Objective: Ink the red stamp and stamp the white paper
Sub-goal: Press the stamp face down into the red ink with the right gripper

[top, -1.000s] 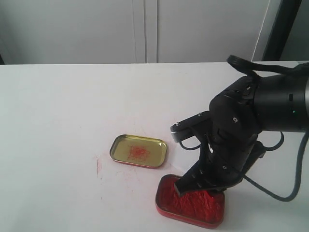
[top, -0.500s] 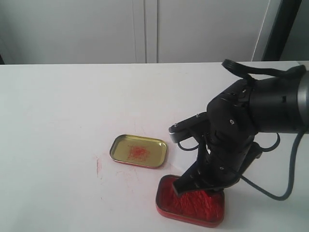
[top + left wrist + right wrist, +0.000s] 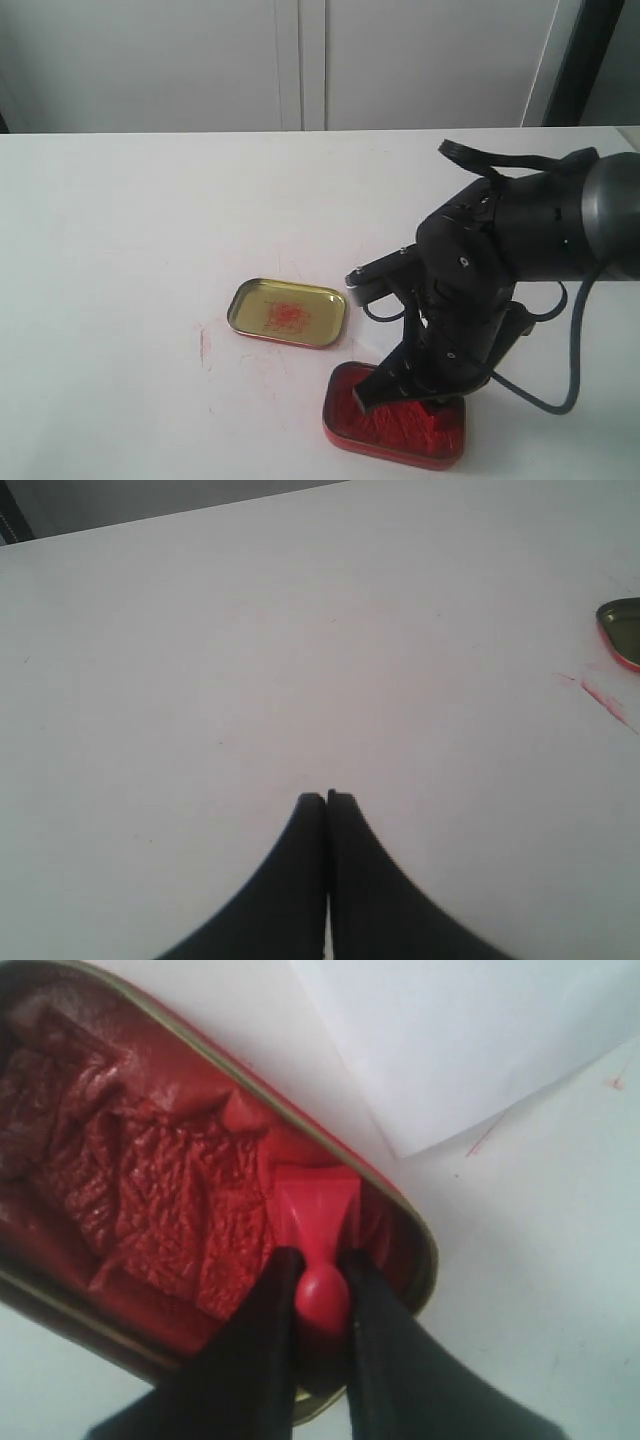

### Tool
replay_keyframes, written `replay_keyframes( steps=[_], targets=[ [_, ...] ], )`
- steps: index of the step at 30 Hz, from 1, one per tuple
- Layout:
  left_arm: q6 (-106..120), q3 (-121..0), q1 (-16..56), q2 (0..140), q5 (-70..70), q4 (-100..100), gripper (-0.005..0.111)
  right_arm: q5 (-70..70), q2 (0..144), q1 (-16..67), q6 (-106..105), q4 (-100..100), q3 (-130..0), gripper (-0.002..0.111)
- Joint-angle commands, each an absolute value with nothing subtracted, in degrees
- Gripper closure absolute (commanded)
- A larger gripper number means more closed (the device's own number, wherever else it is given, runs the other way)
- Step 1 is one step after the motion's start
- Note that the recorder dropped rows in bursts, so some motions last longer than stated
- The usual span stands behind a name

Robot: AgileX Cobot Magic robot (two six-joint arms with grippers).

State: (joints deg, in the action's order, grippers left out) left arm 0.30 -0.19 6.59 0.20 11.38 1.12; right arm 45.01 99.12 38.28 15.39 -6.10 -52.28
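My right gripper (image 3: 320, 1260) is shut on the knobbed handle of the red stamp (image 3: 318, 1210), whose square base sits in the red ink paste near one end of the red tin (image 3: 418, 1250). In the exterior view the right gripper (image 3: 385, 390) reaches down into that tin (image 3: 345, 432) at the front; the stamp itself is hidden there behind the arm. A corner of the white paper (image 3: 470, 1030) lies just beyond the tin in the right wrist view. My left gripper (image 3: 327, 798) is shut, empty, above bare white table.
The tin's gold lid (image 3: 288, 312) lies open side up left of the tin, with red smears inside; its edge (image 3: 622, 630) shows in the left wrist view. A red ink streak (image 3: 205, 345) marks the table. The right arm's black cable (image 3: 575, 370) loops out to the right.
The right arm has sunk a little, bringing the gripper lower into the red paste. The lid and the tin have not moved.
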Motion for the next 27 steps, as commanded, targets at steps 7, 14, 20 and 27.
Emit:
replay_keyframes(
  steps=[7,14,20,27],
  targets=[
    [0.46,0.0,6.45,0.0,11.14,0.96,0.107,41.02,101.52,37.67,15.57,-6.23,-47.25,0.108],
    [0.46,0.0,6.45,0.0,11.14,0.96,0.107,40.77,101.52,37.67,15.57,-6.23,-47.35,0.108],
    [0.46,0.0,6.45,0.0,11.14,0.96,0.107,40.77,98.73,37.67,15.67,-6.23,-47.35,0.108],
    [0.46,0.0,6.45,0.0,11.14,0.96,0.107,40.67,94.2,37.67,15.91,-6.23,-47.35,0.108]
  ],
)
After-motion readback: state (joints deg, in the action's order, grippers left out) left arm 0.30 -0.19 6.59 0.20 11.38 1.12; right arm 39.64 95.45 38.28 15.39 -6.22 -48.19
